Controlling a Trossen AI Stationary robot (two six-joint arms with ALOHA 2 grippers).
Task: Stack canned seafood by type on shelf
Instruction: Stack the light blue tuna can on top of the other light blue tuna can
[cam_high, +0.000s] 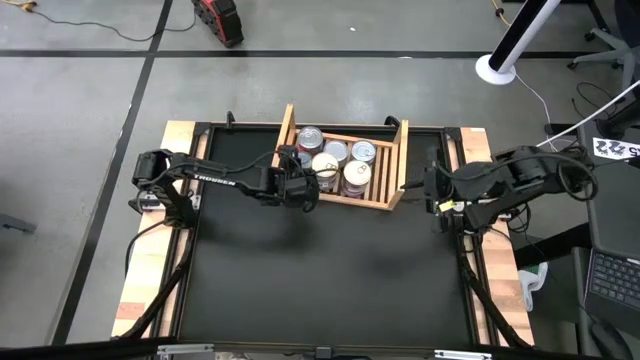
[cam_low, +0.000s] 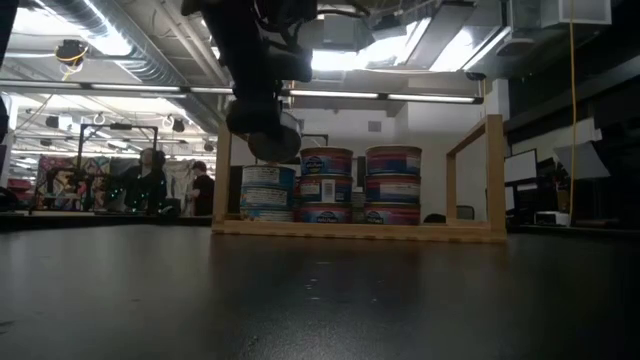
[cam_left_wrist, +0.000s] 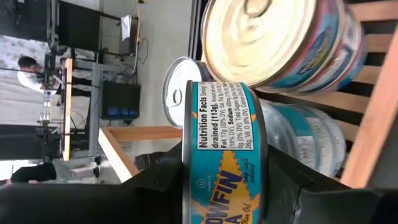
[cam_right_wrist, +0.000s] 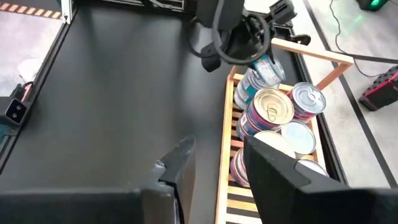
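I see a teal-labelled tin (cam_left_wrist: 224, 155) clamped on its sides in my left pincer (cam_high: 303, 187), lifted clear of the worktop (cam_high: 330, 270) at the left edge of the shelf (cam_high: 385, 202), just above centre in the high view. In the low view that tin (cam_low: 272, 142) hangs over the shorter left stack. The other tins (cam_high: 342, 165) stand stacked inside the shelf, pink-sided ones (cam_low: 393, 185) to the right in the low view, blue ones (cam_low: 266, 195) to the left. My right pincer (cam_high: 433, 190) waits just off the shelf's right end, fingers (cam_right_wrist: 177, 168) spread apart and gripping nothing.
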